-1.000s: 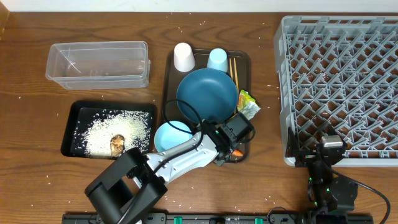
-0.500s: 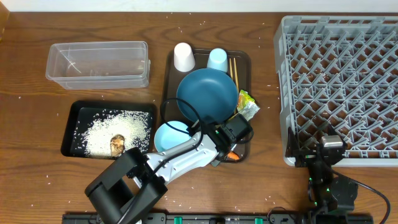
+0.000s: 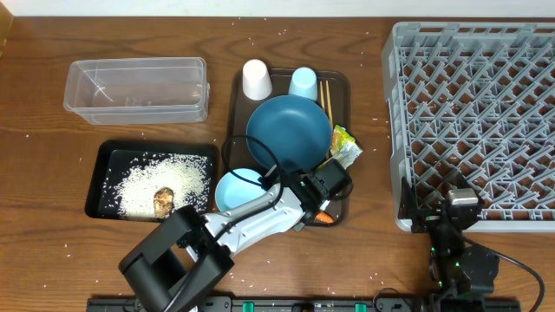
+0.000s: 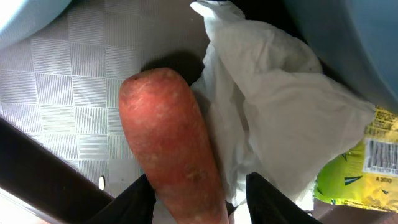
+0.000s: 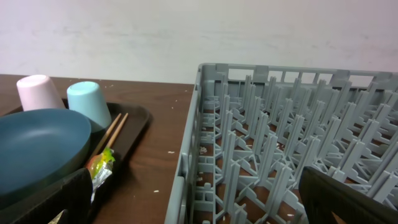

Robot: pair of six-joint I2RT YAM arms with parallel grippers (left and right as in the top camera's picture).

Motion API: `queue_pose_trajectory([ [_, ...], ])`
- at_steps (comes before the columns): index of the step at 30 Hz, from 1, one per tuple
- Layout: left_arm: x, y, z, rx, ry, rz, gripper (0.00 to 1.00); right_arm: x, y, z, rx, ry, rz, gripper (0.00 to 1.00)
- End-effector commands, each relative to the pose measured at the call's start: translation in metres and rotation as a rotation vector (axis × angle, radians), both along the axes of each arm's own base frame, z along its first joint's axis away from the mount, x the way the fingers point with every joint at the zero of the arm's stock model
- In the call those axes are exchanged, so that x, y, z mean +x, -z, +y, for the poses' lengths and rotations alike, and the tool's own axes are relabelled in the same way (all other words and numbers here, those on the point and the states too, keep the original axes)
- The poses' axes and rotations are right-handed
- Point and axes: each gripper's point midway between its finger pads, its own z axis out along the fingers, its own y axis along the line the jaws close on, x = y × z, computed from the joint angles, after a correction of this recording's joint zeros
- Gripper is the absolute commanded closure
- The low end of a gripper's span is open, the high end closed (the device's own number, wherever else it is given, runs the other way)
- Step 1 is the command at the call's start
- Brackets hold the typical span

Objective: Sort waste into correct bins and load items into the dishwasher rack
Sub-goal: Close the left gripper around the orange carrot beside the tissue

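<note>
Two bins lie at the left of the overhead view: the clear tub at upper left and the black tray below it, which holds rice grains and the brown lump. Toward the middle, the brown serving tray carries the dishes.

At its lower right corner the carrot lies flat on the tray floor, with the tissue pressed against its right side and the foil wrapper further right. The left gripper straddles the carrot's near end. Its fingers have not yet clamped, and a sliver of tissue shows between the right finger and the carrot.

The likely trouble is that closing here pinches the tissue along with the carrot, so both would travel to one bin. The hold is also at the carrot's tapered end, where it may swivel or squirt out.

At the right stands the dishwasher rack. The right gripper sits by its lower edge, spread wide with nothing held.

Compared with a second ago, the left arm has crept slightly down and left over the carrot, and more orange shows below it. The right arm has not moved.
</note>
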Motion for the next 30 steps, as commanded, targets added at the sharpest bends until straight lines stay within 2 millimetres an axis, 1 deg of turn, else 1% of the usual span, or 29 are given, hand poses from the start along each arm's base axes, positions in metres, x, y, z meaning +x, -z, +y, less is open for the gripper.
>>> queue_pose_trajectory([
  [1, 0.002, 0.008, 0.007, 0.047, 0.003, -0.006, 0.52, 0.000, 0.001, 0.003, -0.001, -0.012, 0.002, 0.01],
  [8, 0.001, 0.008, 0.006, 0.045, 0.004, -0.004, 0.53, 0.000, 0.001, 0.003, -0.001, -0.012, 0.002, 0.01],
  [11, 0.001, 0.008, 0.006, 0.045, 0.004, -0.005, 0.63, 0.000, 0.001, 0.003, -0.001, -0.012, 0.002, 0.01],
  [14, 0.002, 0.007, 0.007, 0.050, 0.004, -0.010, 0.69, 0.000, 0.001, 0.003, -0.001, -0.012, 0.002, 0.01],
  [21, 0.002, 0.006, 0.006, 0.048, 0.015, -0.013, 0.70, 0.000, 0.001, 0.003, -0.001, -0.012, 0.002, 0.01],
  [25, 0.004, -0.004, 0.003, 0.021, 0.015, -0.030, 0.71, 0.000, 0.001, 0.003, -0.001, -0.012, 0.002, 0.01],
  [26, 0.004, -0.008, 0.003, 0.015, 0.015, -0.035, 0.73, 0.000, 0.001, 0.003, -0.001, -0.012, 0.002, 0.01],
  [27, 0.005, -0.013, 0.002, 0.004, 0.016, -0.044, 0.74, 0.000, 0.001, 0.003, -0.001, -0.012, 0.002, 0.01],
  [30, 0.006, -0.028, -0.002, -0.034, 0.032, -0.068, 0.75, 0.000, 0.001, 0.003, -0.001, -0.012, 0.002, 0.01],
])
